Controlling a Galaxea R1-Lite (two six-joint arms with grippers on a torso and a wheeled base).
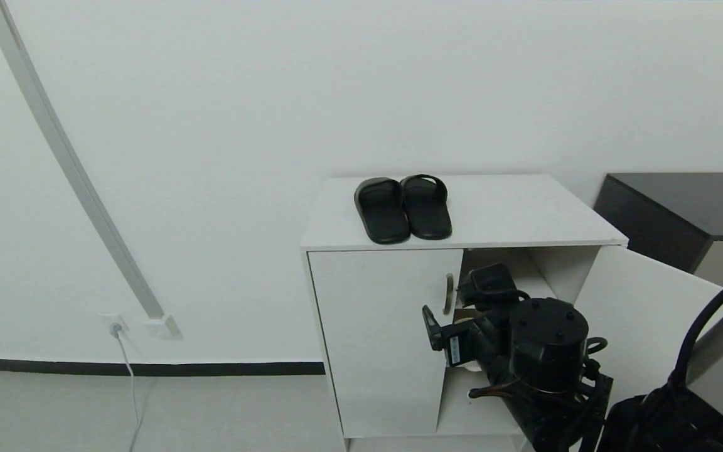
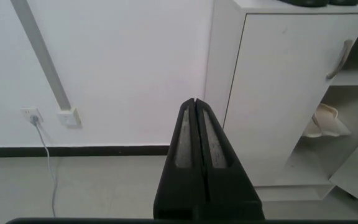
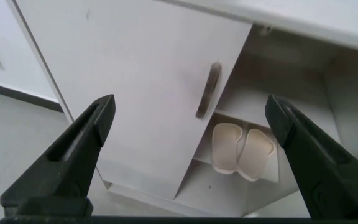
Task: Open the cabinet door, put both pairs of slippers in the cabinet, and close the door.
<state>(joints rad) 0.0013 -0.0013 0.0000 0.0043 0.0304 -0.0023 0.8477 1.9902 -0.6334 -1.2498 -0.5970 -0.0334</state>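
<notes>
- Head view puts the one cabinet (image 1: 512,213) toward 4 o'clock, standing against the wall.
- It has two doors. The open door (image 1: 644,314) swings out at the cabinet's 3 o'clock, and the closed door (image 1: 374,339) covers its 9 o'clock half.
- I count two of my own tools. My right gripper (image 3: 190,106) is spread wide with nothing between its jaws, and it hovers in front of the cabinet's middle seam. My left gripper (image 2: 195,106) is pressed tight together on nothing, well apart from the cabinet at its 9 o'clock side.
- There are two pairs, four slippers in all. The black slippers (image 1: 402,208) lie side by side on the cabinet top, toward its 10 o'clock corner. The pale slippers (image 3: 244,149) sit together on a shelf inside the open half.
- One handle (image 3: 207,90) shows, on the closed door's 3 o'clock edge.
- By my reckoning the door is open and one pair is stowed, so the black pair is the step in hand.
- Next I likely need to rise to the cabinet top, pinch both black slippers together and lower them inside. After that I swing the door shut.
</notes>
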